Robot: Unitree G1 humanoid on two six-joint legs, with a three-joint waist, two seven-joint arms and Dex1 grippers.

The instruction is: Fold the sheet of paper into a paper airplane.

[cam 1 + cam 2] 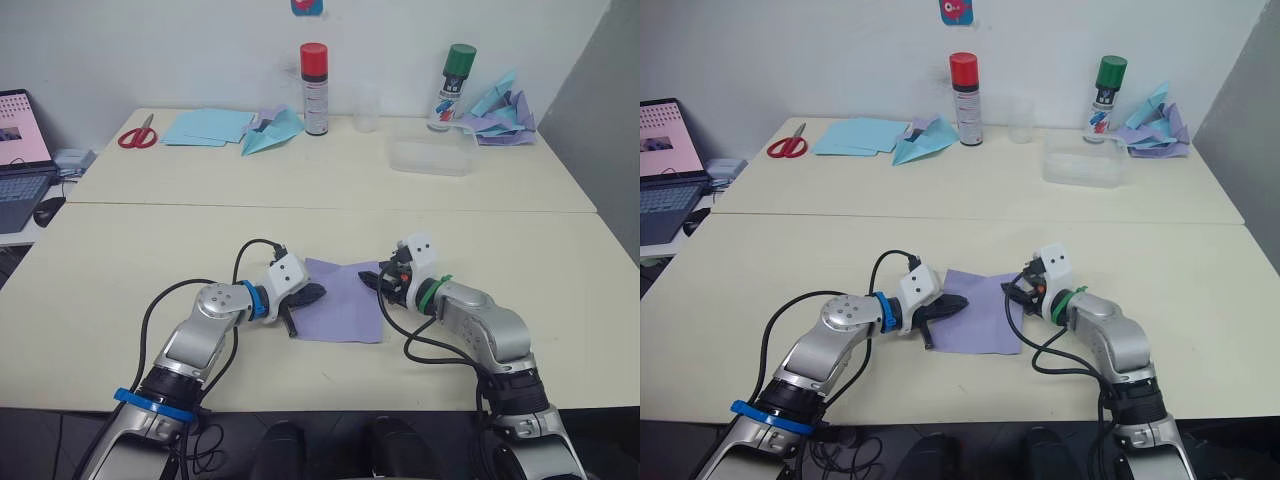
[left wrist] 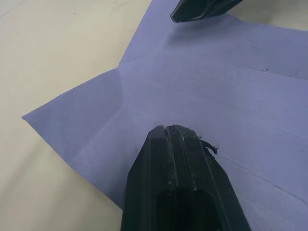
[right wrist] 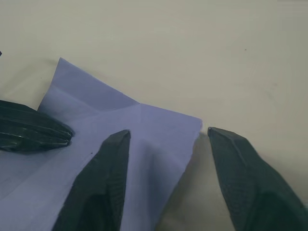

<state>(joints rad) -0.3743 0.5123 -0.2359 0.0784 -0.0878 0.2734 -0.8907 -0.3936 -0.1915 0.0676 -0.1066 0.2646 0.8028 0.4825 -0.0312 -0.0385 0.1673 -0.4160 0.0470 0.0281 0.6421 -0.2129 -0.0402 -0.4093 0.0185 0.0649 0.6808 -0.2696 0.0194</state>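
The sheet of paper (image 1: 343, 312) lies flat on the near worktop (image 1: 120, 270), roughly square so no real long axis, edges slightly skewed to the worktop's front. Left hand (image 1: 303, 300) has its fingers closed together, pressing on the left edge. Right hand (image 3: 166, 144) is spread open, straddling a lifted corner; the right wrist view shows that plus the crease lines. Lots of bare worktop all around.

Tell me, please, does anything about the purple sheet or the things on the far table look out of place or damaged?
Nothing looks damaged. The sheet of paper lies flat between both end effectors, carrying faint creases. The only untidy spots are the crumpled blue-and-purple paper heap at the far table's right corner and the rumpled paper beside the red-capped can.
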